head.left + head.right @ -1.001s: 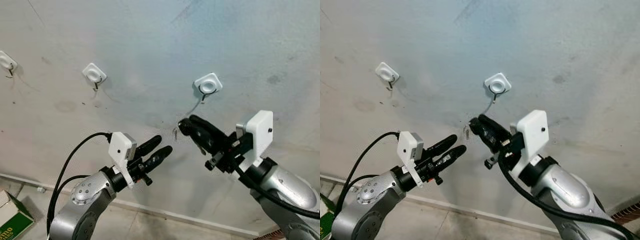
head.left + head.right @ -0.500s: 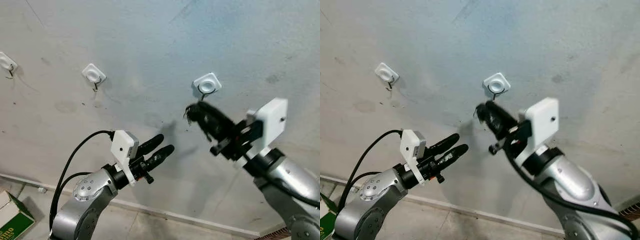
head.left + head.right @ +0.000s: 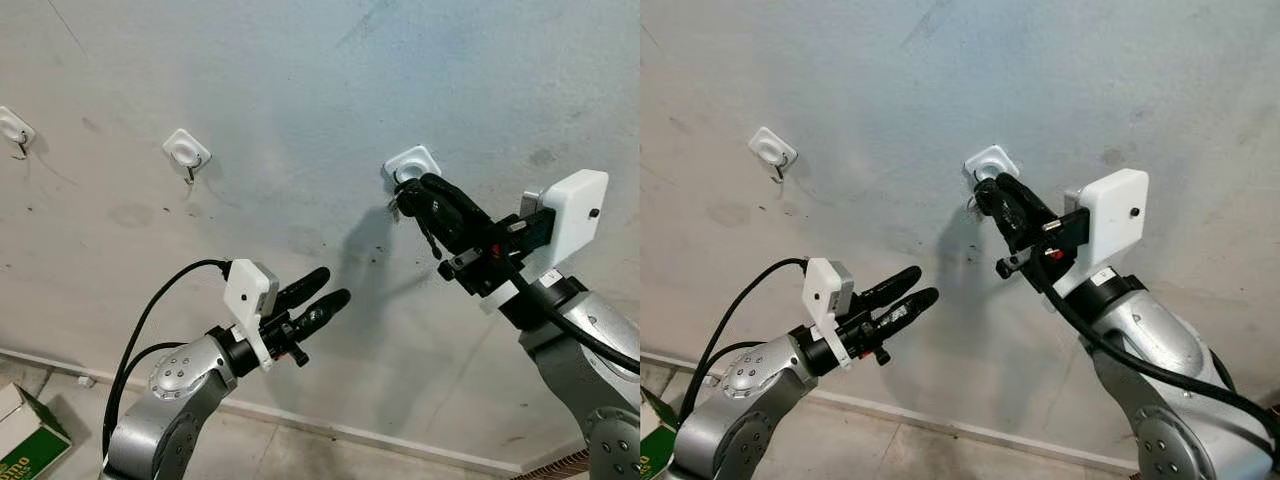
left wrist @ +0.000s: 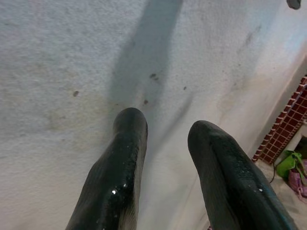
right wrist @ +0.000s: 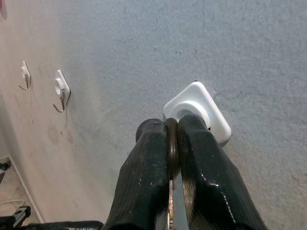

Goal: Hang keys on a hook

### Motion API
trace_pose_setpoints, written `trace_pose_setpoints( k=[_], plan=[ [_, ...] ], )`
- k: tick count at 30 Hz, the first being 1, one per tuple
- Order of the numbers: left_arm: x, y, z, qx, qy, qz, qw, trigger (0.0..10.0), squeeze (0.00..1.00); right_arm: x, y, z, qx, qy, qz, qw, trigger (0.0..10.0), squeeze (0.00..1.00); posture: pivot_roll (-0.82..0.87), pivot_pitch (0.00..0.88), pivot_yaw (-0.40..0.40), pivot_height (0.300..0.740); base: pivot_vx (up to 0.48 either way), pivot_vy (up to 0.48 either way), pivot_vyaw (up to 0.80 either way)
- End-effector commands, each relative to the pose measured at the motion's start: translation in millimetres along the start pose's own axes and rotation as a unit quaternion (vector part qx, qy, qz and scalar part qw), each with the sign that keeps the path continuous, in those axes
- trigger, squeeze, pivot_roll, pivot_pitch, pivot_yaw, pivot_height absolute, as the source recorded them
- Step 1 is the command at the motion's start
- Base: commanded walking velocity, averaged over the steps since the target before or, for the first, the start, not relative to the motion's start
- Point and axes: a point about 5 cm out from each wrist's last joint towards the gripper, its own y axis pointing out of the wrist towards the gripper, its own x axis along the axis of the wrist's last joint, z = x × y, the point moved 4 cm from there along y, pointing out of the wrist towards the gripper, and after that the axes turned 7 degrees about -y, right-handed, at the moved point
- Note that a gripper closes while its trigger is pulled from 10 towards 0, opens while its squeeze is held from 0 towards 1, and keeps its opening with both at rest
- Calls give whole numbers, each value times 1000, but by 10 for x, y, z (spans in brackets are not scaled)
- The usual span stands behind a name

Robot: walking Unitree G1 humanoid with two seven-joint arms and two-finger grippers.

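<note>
We face a rough, mottled plaster wall (image 3: 300, 80) with white square adhesive hooks. Our right gripper (image 5: 172, 139) is pressed up to the rightmost hook (image 5: 204, 112), fingers clamped on a thin brownish key ring (image 5: 172, 143). The keys themselves are barely visible, a small dark bit dangling by the fingertips in the head views. We judge the task mostly done: ring carried to the hook, but we cannot tell if it's over the prong yet, since the fingers cover it. Left: seat the ring, let go, back off.

Our left gripper (image 3: 325, 290) hovers low near the wall, fingers parted, holding nothing.

Hook base is smooth glossy plastic, square with a round raised centre. Two more hooks (image 3: 187, 150) to the left show thin metal J-prongs. Fingers are glossy black rubber, rounded tips.
</note>
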Motion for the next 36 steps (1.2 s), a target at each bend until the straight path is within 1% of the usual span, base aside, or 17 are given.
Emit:
trace_pose_setpoints(
  k=[1,4,7,10,12,13,15,16,17,20,27,30,36],
  plan=[
    [28,13,-13,-13,14,3,1000,10000,0,18,32,4,3,-3,-6,1000,10000,0,-153,39,52,740,0,0,0],
    [47,15,-25,-16,19,1,1000,10000,0,22,42,1,2,-2,-7,1000,10000,0,-152,41,53,740,0,0,0],
    [110,30,-51,-21,25,-8,999,10000,0,29,58,-6,0,-2,-10,1000,10000,0,-152,42,50,740,0,0,0],
    [193,58,-48,-12,32,-26,999,10000,0,39,82,-26,-3,-6,-12,1000,10000,0,-153,46,46,740,0,0,0],
    [208,63,-46,-9,36,-30,999,10000,0,40,85,-31,-4,-6,-13,1000,10000,0,-153,46,46,740,0,0,0],
    [266,75,-26,2,43,-44,998,10000,0,39,95,-43,-6,-7,-14,1000,10000,0,-153,46,46,740,0,0,0],
    [307,83,-19,8,48,-52,997,10000,0,40,100,-49,-7,-8,-15,1000,10000,0,-154,47,45,740,0,0,0],
    [388,99,-24,12,67,-64,996,10000,0,39,109,-65,-9,-9,-15,1000,10000,0,-149,46,43,740,0,0,0],
    [409,104,-30,11,72,-67,995,10000,0,39,112,-69,-9,-9,-16,1000,10000,0,-149,46,43,740,0,0,0],
    [485,114,-18,23,64,-85,994,10000,0,33,128,-82,-11,-10,-16,1000,10000,0,-148,45,41,740,0,0,0],
    [437,76,-12,35,61,-84,994,10000,0,13,144,-105,-15,-12,-16,1000,10000,0,-147,46,40,740,0,0,0],
    [421,82,-38,35,59,-83,994,10000,0,-26,144,-139,-22,-14,-10,1000,10000,0,-144,46,36,740,0,0,0],
    [419,85,-30,38,58,-83,994,10000,0,-128,127,-160,-29,-9,3,1000,10000,0,-142,45,33,740,0,0,0]
  ],
)
